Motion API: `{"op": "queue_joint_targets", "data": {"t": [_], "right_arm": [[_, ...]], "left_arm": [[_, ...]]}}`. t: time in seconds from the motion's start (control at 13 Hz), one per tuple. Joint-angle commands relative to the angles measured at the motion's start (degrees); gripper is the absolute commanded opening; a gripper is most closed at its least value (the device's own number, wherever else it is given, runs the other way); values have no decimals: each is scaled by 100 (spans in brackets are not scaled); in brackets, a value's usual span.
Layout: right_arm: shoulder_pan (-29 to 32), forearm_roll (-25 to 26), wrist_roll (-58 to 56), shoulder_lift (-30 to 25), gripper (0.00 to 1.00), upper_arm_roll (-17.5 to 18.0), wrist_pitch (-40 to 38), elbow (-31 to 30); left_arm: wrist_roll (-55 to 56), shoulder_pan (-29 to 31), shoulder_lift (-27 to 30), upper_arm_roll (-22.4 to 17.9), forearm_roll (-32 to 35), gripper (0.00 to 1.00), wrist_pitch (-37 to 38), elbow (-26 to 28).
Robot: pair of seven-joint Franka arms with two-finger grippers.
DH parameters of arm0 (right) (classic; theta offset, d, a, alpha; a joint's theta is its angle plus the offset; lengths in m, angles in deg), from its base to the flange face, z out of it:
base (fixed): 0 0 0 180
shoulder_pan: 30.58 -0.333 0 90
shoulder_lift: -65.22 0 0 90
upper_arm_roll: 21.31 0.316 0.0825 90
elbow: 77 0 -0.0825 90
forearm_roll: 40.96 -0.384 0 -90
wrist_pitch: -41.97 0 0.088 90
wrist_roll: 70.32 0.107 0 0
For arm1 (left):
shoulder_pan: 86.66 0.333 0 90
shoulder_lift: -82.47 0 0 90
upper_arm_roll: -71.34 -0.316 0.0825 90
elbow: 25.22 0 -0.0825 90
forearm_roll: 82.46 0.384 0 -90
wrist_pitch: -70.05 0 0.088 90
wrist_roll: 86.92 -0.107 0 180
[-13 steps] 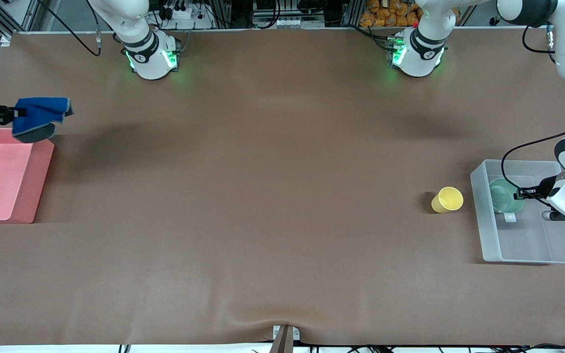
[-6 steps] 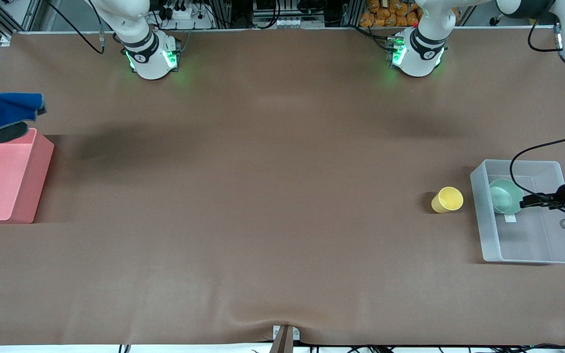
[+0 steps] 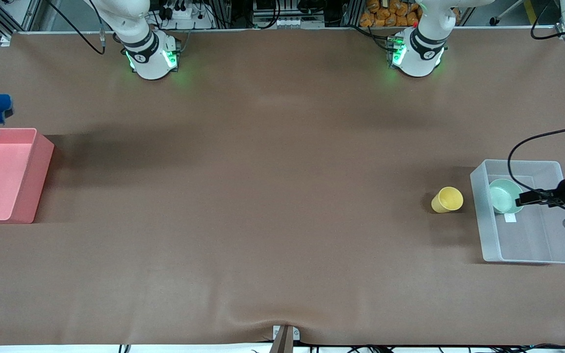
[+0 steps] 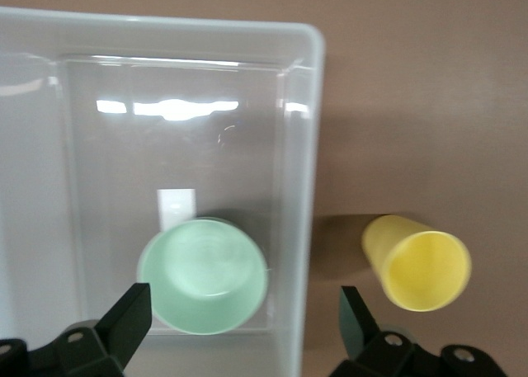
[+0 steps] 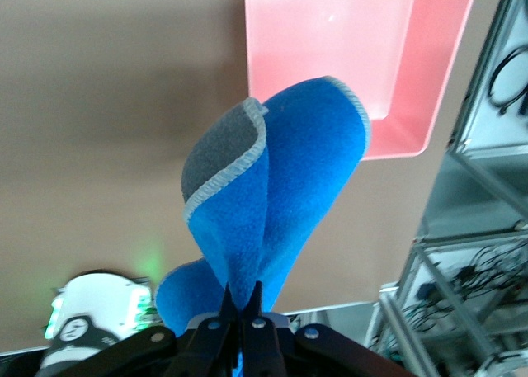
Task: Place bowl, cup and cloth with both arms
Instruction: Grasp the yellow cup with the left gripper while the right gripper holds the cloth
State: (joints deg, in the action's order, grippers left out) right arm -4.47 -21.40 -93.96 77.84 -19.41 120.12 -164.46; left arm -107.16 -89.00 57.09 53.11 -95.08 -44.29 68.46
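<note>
The pale mint-green bowl [image 3: 505,195] sits upright inside the clear plastic bin [image 3: 488,245] at the left arm's end of the brown table [image 3: 272,196], lying in the part of the bin farther from the front camera and close to the bin wall that faces the cup. A small white label [image 3: 510,218] shows on the bin floor just beside the bowl.

The left gripper [image 4: 243,311] hangs over the clear bin with its fingers [image 4: 128,315] spread wide and nothing between them (in the left wrist view the bowl shows between the two finger tips, untouched).

The yellow cup [image 3: 447,199] stands upright on the table just beside the bin, outside it, its open mouth facing up. Cup and bin wall stand close but apart.

The right gripper [image 5: 245,303] is at the right arm's end of the table, over the edge of the pink bin [image 3: 42,166]. Its fingers are pinched tight on a fold of the bright-blue cloth [image 5: 272,195], which hangs clear of the bin with its dark grey patch [image 5: 216,156] showing. In the front view only part of the cloth appears at the picture's edge, above the pink bin's corner.
</note>
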Motion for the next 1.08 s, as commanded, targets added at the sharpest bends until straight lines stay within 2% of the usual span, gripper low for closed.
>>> {"op": "queue_joint_targets", "data": {"t": [0.0, 0.15, 0.31, 0.54, 0.85, 1.0], "right_arm": [[-1, 557, -631, 240, 0, -40, 418, 167], [17, 725, -1080, 380, 0, -58, 866, 167], [95, 883, -1405, 512, 0, -66, 1323, 167], [184, 901, -2187, 749, 0, -66, 2009, 158], [210, 901, -2864, 899, 0, -66, 2686, 132], [298, 945, -3094, 970, 0, -66, 2907, 132]], "left_arm": [[546, -126, 217, 257, 154, 100, -62, 361], [793, -126, 217, 529, 154, 100, -412, 650], [1187, -126, 191, 793, 154, 100, -1078, 993], [1347, -213, 130, 891, 154, 100, -1871, 1442], [1471, -267, 129, 926, 172, 100, -1952, 1688], [1479, -232, 243, 952, 592, 100, -1978, 1951]]}}
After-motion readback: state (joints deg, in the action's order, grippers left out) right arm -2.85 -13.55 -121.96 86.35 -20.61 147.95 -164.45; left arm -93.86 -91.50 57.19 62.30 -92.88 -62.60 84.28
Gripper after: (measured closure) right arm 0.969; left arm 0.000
